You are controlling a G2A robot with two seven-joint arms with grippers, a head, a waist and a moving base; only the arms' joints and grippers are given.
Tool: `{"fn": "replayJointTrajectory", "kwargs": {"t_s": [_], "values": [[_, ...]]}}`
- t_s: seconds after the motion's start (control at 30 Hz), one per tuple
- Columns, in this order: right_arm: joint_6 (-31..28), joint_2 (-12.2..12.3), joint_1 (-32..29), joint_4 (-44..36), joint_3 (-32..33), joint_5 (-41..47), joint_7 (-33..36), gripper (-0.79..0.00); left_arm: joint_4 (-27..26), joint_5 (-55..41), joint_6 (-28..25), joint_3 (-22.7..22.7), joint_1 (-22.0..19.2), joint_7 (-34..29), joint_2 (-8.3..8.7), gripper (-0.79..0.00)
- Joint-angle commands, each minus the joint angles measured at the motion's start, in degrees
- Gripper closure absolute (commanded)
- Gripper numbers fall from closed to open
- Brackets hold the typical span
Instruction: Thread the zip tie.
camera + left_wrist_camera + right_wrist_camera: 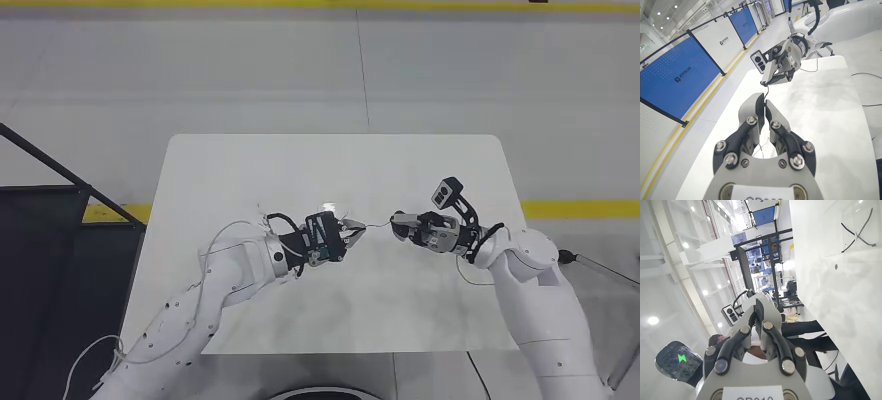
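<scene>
Both my arms sit over the middle of the table (300, 165), tips facing each other, near but not touching.

Left gripper (764, 101): closed. It pinches the thin black strap of the zip tie (767, 90) right at the tips. A thin dark line shows farther back under the grip, toward the table. I cannot tell whether it is the same tie.

Right gripper (763, 82): also closed, clamped on the tie's other end at its very tip. From my right wrist the two fingers meet with no gap, and the tie is hidden behind them there.

Zip tie: a short, slightly curved run of strap spans the gap between the two grippers, over the table's centre. Both ends are held and the middle is free.

Also on the table: two loose ties (857, 236), black and crossed over one another, lying flat on a clear sheet (832, 251) that rests on the table top.
</scene>
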Motion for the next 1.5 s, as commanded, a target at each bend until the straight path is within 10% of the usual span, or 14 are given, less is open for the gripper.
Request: {"fn": "replayJointTrajectory", "kwargs": {"t_s": [0.0, 0.17, 0.3, 0.33, 0.67, 1.07, 1.47], "values": [[-0.1, 0.07, 0.13, 0.17, -0.11, 0.03, 0.11, 0.0, 0.11, -0.05, 0.13, 0.03, -0.09, -0.06, -0.03, 0.0], [-0.6, 0.25, 0.34, 0.51, -0.3, 0.16, 0.21, 0.0, 0.32, -0.56, 0.45, 0.14, -0.3, -0.31, -0.13, 0.0], [-1.33, 0.41, 0.33, 0.48, -0.34, 0.09, 0.17, 0.0, 0.47, -1.36, 1.02, 0.14, -0.35, -0.5, -0.23, -0.733], [-1.55, 0.45, 0.29, 0.41, -0.31, 0.09, 0.12, 0.0, 0.49, -1.53, 1.1, 0.13, -0.36, -0.62, -0.25, -0.785], [-6.4, 0.78, -1.61, -1.9, 1.17, 0.61, -4.29, 0.0, 0.52, -4.39, 2.25, -1.47, 0.39, -0.7, -0.23, -0.785], [-25.25, 0.92, -11.16, -12.96, 4.61, -2.29, -14.48, 0.0, 3.66, -22.41, -0.83, -4.05, 2.05, -1.24, -0.42, -0.785], [-25.75, 1.0, -12.22, -14.36, 4.73, -3.54, -15.26, 0.0, 4.82, -29.16, -2.57, -4.04, 1.65, -3.42, -0.54, -0.785]]}}
